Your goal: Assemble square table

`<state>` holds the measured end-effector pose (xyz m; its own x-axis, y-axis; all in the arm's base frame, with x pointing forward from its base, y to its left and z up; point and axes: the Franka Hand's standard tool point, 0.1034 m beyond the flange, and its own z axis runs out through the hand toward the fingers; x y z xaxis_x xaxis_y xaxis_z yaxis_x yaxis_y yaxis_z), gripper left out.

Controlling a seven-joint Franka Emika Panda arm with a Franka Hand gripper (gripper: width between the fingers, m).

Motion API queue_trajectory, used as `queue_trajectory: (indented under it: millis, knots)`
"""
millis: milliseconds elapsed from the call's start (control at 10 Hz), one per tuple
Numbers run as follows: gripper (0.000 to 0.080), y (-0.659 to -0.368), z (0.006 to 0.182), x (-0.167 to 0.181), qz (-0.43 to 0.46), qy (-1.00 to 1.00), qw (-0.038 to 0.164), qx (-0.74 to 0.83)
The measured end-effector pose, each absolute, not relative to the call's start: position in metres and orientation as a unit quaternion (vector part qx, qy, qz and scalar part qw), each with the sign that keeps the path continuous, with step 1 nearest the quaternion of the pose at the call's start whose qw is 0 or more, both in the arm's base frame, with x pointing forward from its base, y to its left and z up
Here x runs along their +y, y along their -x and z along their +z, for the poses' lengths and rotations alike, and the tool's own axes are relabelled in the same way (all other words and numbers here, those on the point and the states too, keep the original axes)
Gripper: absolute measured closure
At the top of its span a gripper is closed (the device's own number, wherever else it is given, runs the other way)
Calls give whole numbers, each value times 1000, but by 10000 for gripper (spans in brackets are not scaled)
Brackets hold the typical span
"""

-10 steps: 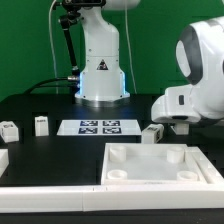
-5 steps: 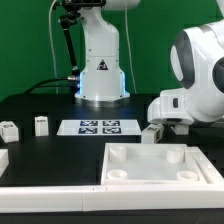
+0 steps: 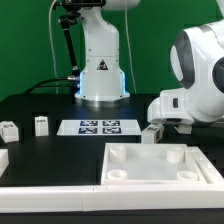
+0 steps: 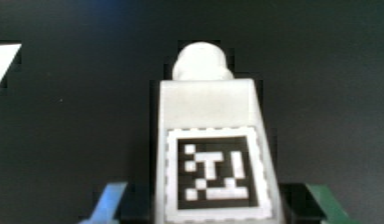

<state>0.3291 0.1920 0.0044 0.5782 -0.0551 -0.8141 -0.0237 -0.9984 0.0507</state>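
While the jaws pinch the leg (image 4: 214, 140) beside the slab (image 3: 165, 180), off-centre squeeze could twist it.

Leg (image 4: 210, 130) blurred, tool (image 4: 214, 206) tips cropped

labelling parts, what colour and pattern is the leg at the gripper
The leg is white with a black-and-white square tag; clearest in the wrist view.

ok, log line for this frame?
gripper: astride tagged leg, pinching it | tabletop: hollow face up | other legs: two at exterior view's left, one right of centre
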Motion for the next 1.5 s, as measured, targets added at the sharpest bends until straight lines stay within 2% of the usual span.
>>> queue_trajectory:
  millis: [300, 500, 700, 800, 900, 1200, 1300, 1400, 1500]
  knots:
    - [511, -333, 8, 190, -459, -888, 15, -22]
    - [511, -375, 52, 168, -436, -899, -3, -25]
    - [509, -395, 88, 143, -409, -913, -17, -8]
    - [509, -398, 96, 141, -398, -917, -17, -9]
    - [509, -405, 91, 144, -351, -936, -21, -10]
    - [509, -412, 92, 145, -259, -965, -27, -13]
    - [509, -426, 100, 145, -239, -971, -30, -14]
    - [509, -451, 112, 143, -201, -979, -33, -9]
    - [509, -477, 135, 137, -168, -985, -41, -1]
